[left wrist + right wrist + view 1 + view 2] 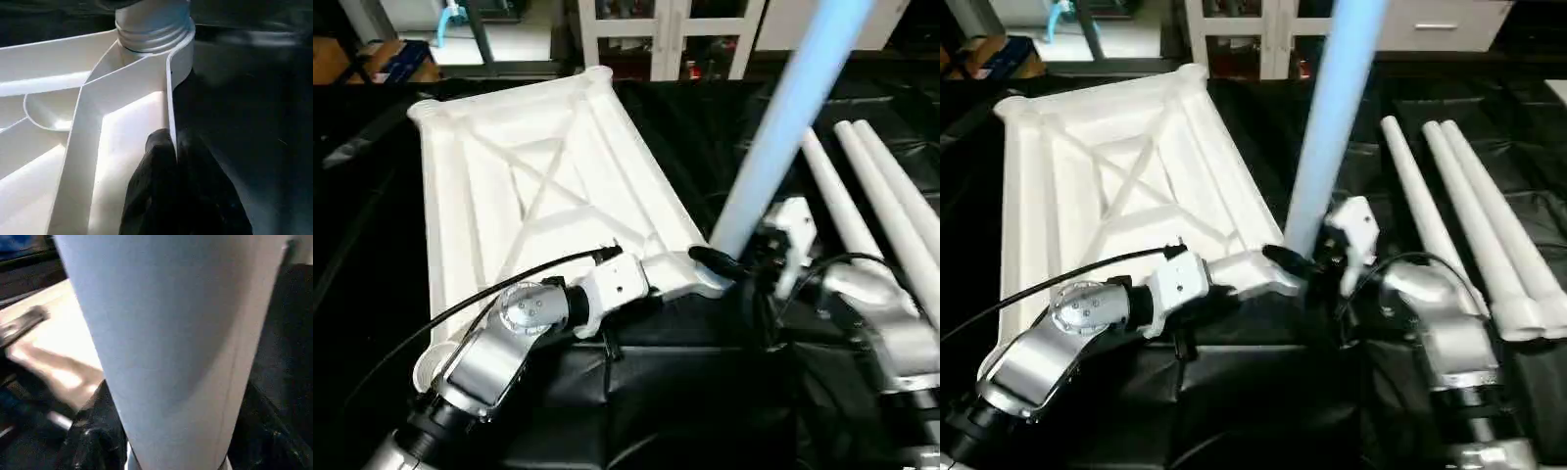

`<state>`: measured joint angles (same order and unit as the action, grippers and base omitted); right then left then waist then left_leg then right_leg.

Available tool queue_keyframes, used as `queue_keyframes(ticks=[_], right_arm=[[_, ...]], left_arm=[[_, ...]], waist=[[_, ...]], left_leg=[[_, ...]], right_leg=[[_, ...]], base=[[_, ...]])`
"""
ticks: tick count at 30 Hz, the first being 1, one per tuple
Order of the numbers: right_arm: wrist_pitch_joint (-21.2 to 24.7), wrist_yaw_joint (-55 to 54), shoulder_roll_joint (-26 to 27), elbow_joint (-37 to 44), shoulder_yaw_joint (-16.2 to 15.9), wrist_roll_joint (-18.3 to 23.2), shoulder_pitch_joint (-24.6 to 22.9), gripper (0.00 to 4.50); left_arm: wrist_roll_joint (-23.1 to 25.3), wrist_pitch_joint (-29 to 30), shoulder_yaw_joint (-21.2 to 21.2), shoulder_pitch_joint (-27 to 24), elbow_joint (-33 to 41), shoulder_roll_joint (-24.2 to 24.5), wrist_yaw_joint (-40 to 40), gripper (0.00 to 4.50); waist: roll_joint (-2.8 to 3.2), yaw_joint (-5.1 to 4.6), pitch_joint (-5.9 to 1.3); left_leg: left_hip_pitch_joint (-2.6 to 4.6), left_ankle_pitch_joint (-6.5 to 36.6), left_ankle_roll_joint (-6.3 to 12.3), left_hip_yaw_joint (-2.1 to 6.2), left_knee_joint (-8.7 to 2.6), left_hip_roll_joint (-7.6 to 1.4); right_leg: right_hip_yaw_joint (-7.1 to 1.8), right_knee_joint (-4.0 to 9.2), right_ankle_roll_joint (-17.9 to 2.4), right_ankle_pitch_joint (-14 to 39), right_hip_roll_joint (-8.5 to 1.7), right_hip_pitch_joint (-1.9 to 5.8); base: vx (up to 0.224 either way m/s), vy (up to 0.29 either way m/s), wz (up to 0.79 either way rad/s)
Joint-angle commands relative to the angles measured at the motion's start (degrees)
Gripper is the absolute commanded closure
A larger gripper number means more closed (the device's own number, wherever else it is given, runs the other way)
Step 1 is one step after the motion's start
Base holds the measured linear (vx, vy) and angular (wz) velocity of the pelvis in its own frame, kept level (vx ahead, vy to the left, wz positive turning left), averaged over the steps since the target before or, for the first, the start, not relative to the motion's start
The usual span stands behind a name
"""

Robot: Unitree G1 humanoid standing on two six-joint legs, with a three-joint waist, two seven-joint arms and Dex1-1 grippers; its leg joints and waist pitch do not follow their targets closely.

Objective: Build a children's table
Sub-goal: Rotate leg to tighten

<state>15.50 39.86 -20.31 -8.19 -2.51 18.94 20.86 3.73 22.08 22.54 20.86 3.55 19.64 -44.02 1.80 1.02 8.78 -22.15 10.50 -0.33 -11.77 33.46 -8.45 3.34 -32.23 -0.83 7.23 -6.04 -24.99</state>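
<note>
where a black cloth [705, 392] covers the work surface, we see the children's table top [489, 215] lying upside down on the left, its x-shaped ribs facing up and round sockets at its corners. our left gripper [173, 161] is clenched on the thin rim wall of the top, close to the near right corner socket [154, 29], one black finger on each side of the wall. a white leg [783, 127] stands in that socket, leaning up and to the right and running out past the far edge of our view. our right gripper [720, 260] sits at the foot of this leg; in the right wrist view its black fingers [93, 440] lie on either side of the tube, grasping it. three more white legs [1469, 225] lie side by side on the cloth at the right, well apart from the top, their thicker ends toward us. white cabinet doors [656, 39] stand beyond the table at the far side.
</note>
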Motion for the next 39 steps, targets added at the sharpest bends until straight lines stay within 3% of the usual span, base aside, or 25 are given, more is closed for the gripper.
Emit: queue_keyframes(ticks=[1, 5, 7, 9, 11, 12, 15, 18, 19, 20, 22, 23, 24, 25, 26, 27, 28, 29, 30, 31, 32, 34, 36, 37, 39], right_arm=[[1.77, -15.31, 3.41, -7.71, 4.08, -3.69, 1.39, 2.50], [0.17, -33.38, 11.77, -15.75, 7.01, -6.22, 5.25, 2.51], [-3.35, -41.53, 16.07, -21.10, 7.97, -7.34, 7.98, 2.51], [-4.74, -44.20, 17.39, -23.16, 8.20, -7.96, 9.06, 2.51], [-7.22, -47.15, 19.29, -26.51, 7.72, -9.31, 10.91, 2.52], [-9.34, -47.34, 20.96, -29.87, 6.17, -10.52, 12.85, 2.52], [-10.59, -44.62, 21.60, -30.97, 5.24, -10.47, 13.79, 2.52], [-13.47, -37.02, 20.03, -29.00, 3.84, -10.12, 13.93, 2.52], [-15.19, -31.97, 18.19, -26.16, 2.42, -10.05, 13.21, 2.52], [-15.10, -29.28, 17.29, -24.01, 2.10, -9.27, 12.56, 2.18], [-14.75, -24.32, 15.15, -20.08, 1.67, -7.67, 11.29, 1.84], [-14.52, -21.82, 14.06, -18.26, 1.49, -6.68, 10.68, 1.85], [-13.66, -18.00, 12.18, -15.33, 1.31, -4.98, 9.65, 1.78], [-12.72, -14.67, 10.34, -12.51, 1.12, -3.45, 8.54, 1.50], [-11.26, -10.89, 8.00, -9.35, 0.84, -1.73, 7.16, 1.50], [-11.26, -10.89, 8.00, -9.35, 0.84, -1.73, 7.16, 1.42], [-8.75, -4.41, 3.83, -4.32, 0.78, 1.15, 4.65, 1.31], [-7.69, -1.35, 1.92, -2.54, 0.94, 2.20, 3.54, 1.18], [-7.69, -1.35, 1.92, -2.54, 0.94, 2.20, 3.54, 1.07], [-6.79, 1.42, 0.00, -1.03, 1.14, 2.96, 2.45, 0.99], [-4.94, 6.06, -4.09, 1.58, 1.34, 4.22, 0.15, 0.94], [-3.38, 9.41, -7.13, 3.46, 1.56, 5.37, -1.55, 0.94], [-2.18, 12.38, -9.72, 4.91, 2.07, 6.64, -2.94, 0.94], [-2.24, 12.88, -10.33, 4.95, 2.29, 6.66, -3.18, 0.94], [-2.17, 13.26, -10.99, 4.67, 2.63, 6.75, -3.23, 0.94]], left_arm=[[2.01, 4.00, 2.75, 0.10, -1.46, -1.45, 1.75, 4.50], [4.78, 10.85, 4.30, 3.50, -4.99, -7.89, 7.97, 4.50], [5.08, 13.73, 3.86, 5.83, -7.54, -13.07, 12.47, 4.50], [5.09, 14.64, 3.44, 6.72, -8.53, -14.95, 14.21, 4.50], [5.11, 15.72, 2.70, 8.17, -9.93, -17.65, 16.32, 4.50], [5.19, 16.54, 1.90, 9.51, -11.15, -19.64, 17.89, 4.50], [5.50, 16.67, 1.12, 9.81, -11.36, -19.42, 18.03, 4.50], [5.60, 15.09, -0.12, 9.02, -10.72, -16.50, 17.06, 4.50], [5.50, 13.91, -0.63, 8.38, -10.30, -14.57, 16.15, 4.50], [5.25, 11.88, -0.47, 7.92, -9.87, -13.29, 14.87, 4.50], [4.65, 10.73, -0.70, 6.99, -8.93, -11.32, 12.90, 4.50], [4.49, 9.32, -0.71, 6.60, -8.62, -10.34, 11.95, 4.50], [3.82, 7.58, -0.80, 5.87, -7.90, -8.86, 9.94, 4.50], [3.41, 7.11, -0.85, 5.21, -7.11, -7.58, 8.46, 4.50], [3.21, 5.03, -0.75, 4.52, -6.56, -6.05, 6.94, 4.50], [3.21, 5.03, -0.75, 4.52, -6.56, -6.05, 6.94, 4.50], [2.17, 1.81, -0.52, 3.01, -5.15, -3.41, 3.69, 4.50], [1.29, 0.78, -0.30, 2.22, -4.26, -2.14, 2.06, 4.50], [1.29, 0.78, -0.30, 2.22, -4.26, -2.14, 2.06, 4.50], [0.53, 0.41, -0.07, 1.46, -3.32, -0.99, 0.59, 4.50], [0.18, 0.04, 0.44, 0.23, -1.95, 0.82, -1.16, 4.50], [0.08, -0.34, 0.72, -0.61, -1.20, 1.88, -2.08, 4.50], [-0.26, -0.96, 0.69, -1.26, -0.74, 2.43, -2.72, 4.50], [-0.35, -1.06, 0.66, -1.38, -0.64, 2.47, -2.82, 4.50], [-0.43, -1.37, 0.61, -1.48, -0.59, 2.50, -3.02, 4.50]], waist=[[-0.76, -0.16, -3.91], [-0.54, -1.44, -3.28], [-0.44, -2.26, -3.18], [-0.28, -2.64, -3.15], [-0.24, -3.14, -2.85], [-0.13, -3.18, -2.89], [-0.07, -3.67, -2.51], [-0.01, -3.85, -2.57], [-0.20, -3.71, -2.74], [-0.52, -3.70, -2.70], [-0.68, -3.16, -3.15], [-0.53, -2.89, -3.38], [-0.33, -2.61, -3.49], [-0.52, -2.07, -3.68], [-0.52, -1.77, -3.91], [-0.42, -1.21, -3.86], [-0.38, -1.12, -3.85], [-0.74, -0.70, -4.09], [-0.59, -0.57, -4.04], [-0.76, -0.24, -4.06], [-0.33, 0.00, -4.22], [-0.47, 0.45, -4.79], [-0.49, 0.73, -4.92], [-0.75, 1.00, -4.90], [-0.71, 1.06, -4.51]], left_leg=[[0.95, 15.40, 2.46, 2.42, -4.69, -4.14], [1.35, 23.14, -1.55, 3.02, -5.07, -3.95], [1.86, 29.29, -3.24, 3.58, -5.20, -3.81], [1.97, 32.48, -3.36, 3.97, -5.48, -3.79], [2.09, 35.17, -3.49, 4.03, -5.63, -3.74], [2.61, 36.85, -3.52, 4.04, -5.65, -3.72], [2.50, 40.32, -3.41, 4.48, -6.14, -3.83], [2.13, 41.26, -3.55, 4.90, -6.52, -4.07], [2.03, 39.77, -3.49, 4.86, -6.17, -3.85], [1.94, 38.41, -3.02, 4.67, -6.06, -3.82], [1.25, 32.62, -1.55, 4.43, -5.75, -3.84], [0.93, 28.46, -0.50, 4.14, -5.76, -4.10], [1.06, 26.78, 0.07, 3.95, -5.72, -4.14], [0.53, 21.73, 1.90, 3.56, -5.65, -4.30], [0.53, 20.10, 2.50, 3.42, -5.51, -4.37], [0.97, 18.51, 3.62, 3.03, -5.27, -4.38], [1.13, 18.12, 3.93, 2.81, -5.18, -4.35], [1.06, 16.17, 5.04, 2.59, -4.81, -4.27], [0.94, 15.19, 5.71, 2.46, -4.78, -4.23], [1.23, 13.52, 6.74, 1.92, -4.54, -4.17], [1.24, 12.59, 6.93, 1.99, -4.44, -4.22], [1.06, 5.43, 9.55, 1.95, -3.80, -4.31], [0.98, 2.60, 11.06, 1.94, -3.47, -4.26], [0.78, 1.22, 12.72, 1.85, -3.24, -4.30], [0.78, 3.70, 12.15, 1.88, -3.50, -4.38]], right_leg=[[-2.37, 3.84, -11.26, 25.05, -2.87, 2.71], [-1.96, 4.76, -7.82, 33.40, -2.87, 1.91], [-1.19, 5.41, -5.47, 35.72, -2.57, 1.66], [-0.53, 5.73, -4.24, 34.74, -2.39, 2.00], [-0.06, 6.19, -3.64, 34.88, -2.28, 1.67], [0.20, 6.47, -3.33, 35.14, -2.26, 1.53], [1.20, 6.83, -2.13, 35.32, -2.09, 1.97], [1.41, 6.55, -2.55, 32.96, -2.62, 2.63], [0.97, 6.59, -3.17, 32.93, -3.19, 2.42], [0.68, 6.71, -3.55, 33.04, -3.44, 2.31], [-0.11, 6.39, -5.08, 31.34, -4.06, 2.74], [-0.52, 5.91, -6.91, 27.05, -4.03, 2.88], [-0.61, 5.78, -7.85, 24.75, -3.86, 2.81], [-0.90, 4.89, -10.28, 17.94, -3.51, 3.40], [-1.00, 4.52, -10.96, 16.26, -3.59, 3.48], [-1.20, 4.36, -11.90, 14.94, -3.40, 3.05], [-1.32, 4.33, -12.24, 14.88, -3.27, 2.86], [-1.61, 3.94, -12.52, 13.62, -3.28, 3.14], [-1.80, 3.69, -12.83, 13.09, -3.23, 3.13], [-2.18, 3.48, -13.69, 13.38, -2.98, 2.69], [-2.28, 3.22, -14.21, 12.68, -3.03, 2.84], [-2.27, 1.81, -16.65, 3.39, -2.66, 3.31], [-2.25, 1.30, -17.84, 0.19, -2.68, 3.45], [-2.28, 1.19, -18.43, -0.80, -2.86, 3.63], [-2.11, 1.85, -17.88, 4.88, -2.92, 3.54]], base=[[0.000, 0.000, 0.00], [-0.042, 0.008, -0.04], [-0.061, 0.026, -0.07], [-0.026, 0.019, -0.03], [0.000, 0.000, 0.00], [0.000, 0.000, 0.00], [0.000, 0.000, 0.00], [0.000, 0.000, 0.00], [0.000, 0.000, 0.00], [0.000, 0.000, 0.00], [0.000, 0.000, 0.00], [0.000, 0.000, 0.00], [0.000, 0.000, 0.00], [0.000, 0.000, 0.00], [0.056, -0.025, 0.04], [0.068, -0.035, 0.09], [0.068, -0.035, 0.09], [0.085, -0.041, 0.12], [0.090, -0.039, 0.10], [0.090, -0.039, 0.10], [0.085, -0.035, 0.07], [0.082, -0.028, 0.04], [0.035, -0.010, 0.01], [0.000, 0.000, 0.00], [0.000, 0.000, 0.00]])
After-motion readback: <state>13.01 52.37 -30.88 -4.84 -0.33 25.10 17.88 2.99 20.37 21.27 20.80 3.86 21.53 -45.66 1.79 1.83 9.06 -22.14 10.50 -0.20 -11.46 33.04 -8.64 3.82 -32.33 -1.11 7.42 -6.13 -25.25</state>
